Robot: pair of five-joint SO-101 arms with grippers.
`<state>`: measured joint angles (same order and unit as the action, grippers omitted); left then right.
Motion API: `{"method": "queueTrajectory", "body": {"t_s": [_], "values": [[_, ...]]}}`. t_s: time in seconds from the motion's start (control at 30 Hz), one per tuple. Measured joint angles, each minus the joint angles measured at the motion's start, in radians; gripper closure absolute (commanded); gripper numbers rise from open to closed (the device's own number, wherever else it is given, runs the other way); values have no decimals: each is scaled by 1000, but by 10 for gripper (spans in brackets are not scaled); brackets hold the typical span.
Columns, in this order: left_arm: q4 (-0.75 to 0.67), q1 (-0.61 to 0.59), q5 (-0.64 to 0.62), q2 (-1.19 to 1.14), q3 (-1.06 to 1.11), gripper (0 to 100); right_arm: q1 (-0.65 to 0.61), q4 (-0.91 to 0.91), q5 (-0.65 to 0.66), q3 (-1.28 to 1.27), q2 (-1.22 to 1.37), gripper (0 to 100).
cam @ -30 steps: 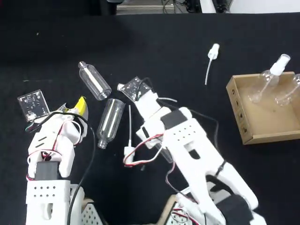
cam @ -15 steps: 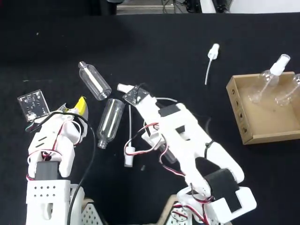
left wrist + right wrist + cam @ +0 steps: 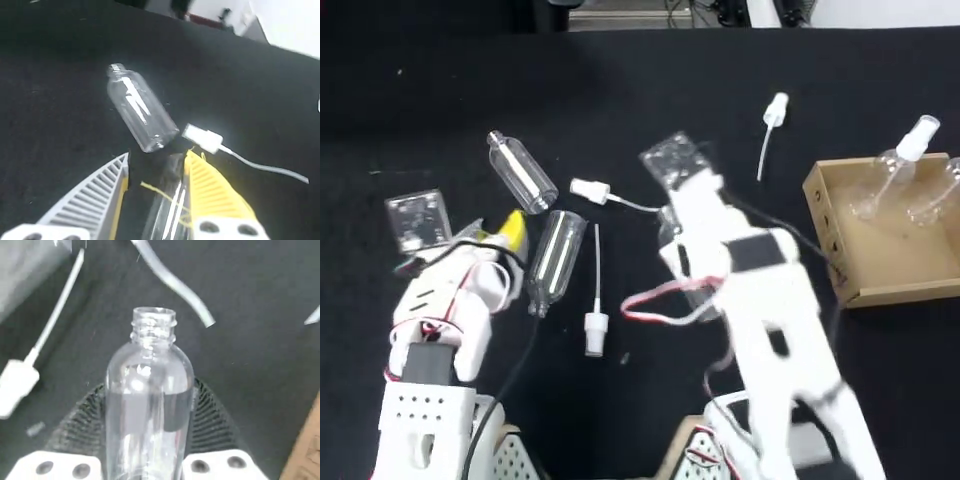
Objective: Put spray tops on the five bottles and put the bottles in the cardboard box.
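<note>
While I watched the feeds, my right hand (image 3: 149, 402) was clamped on a clear bottle (image 3: 150, 360) with its neck bare, over the middle of the desk (image 3: 440, 80). My left hand (image 3: 159, 156) had its fingers spread, and the base of a second bottle (image 3: 552, 262) showed between them in the wrist view. I could not tell whether they touched it. A third bottle (image 3: 520, 172) lay uncapped just beyond the second. One spray top (image 3: 590, 189) lay near that third bottle's base. Another spray top (image 3: 596, 325) lay beside the second bottle, and a far spray top (image 3: 775, 108) sat well apart. The cardboard box (image 3: 825, 225) stood at the right edge. Two capped bottles (image 3: 895, 165) leaned inside it.
</note>
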<state>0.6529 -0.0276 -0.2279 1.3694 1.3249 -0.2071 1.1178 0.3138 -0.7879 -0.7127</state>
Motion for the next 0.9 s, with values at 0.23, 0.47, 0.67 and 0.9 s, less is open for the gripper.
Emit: {"method": "queueTrajectory", "body": {"t_s": [0.23,0.47,0.67,0.9], "values": [[0,86,29,-285,-72,833,-2,-72,-157,-141,-281,988],[0,175,95,-578,-178,833,-2,-186,-245,-338,-419,988],[0,232,100,-623,-184,833,-2,-209,-282,-402,-523,988],[51,322,178,-624,-207,829,-2,-209,-284,-450,-631,988]]}}
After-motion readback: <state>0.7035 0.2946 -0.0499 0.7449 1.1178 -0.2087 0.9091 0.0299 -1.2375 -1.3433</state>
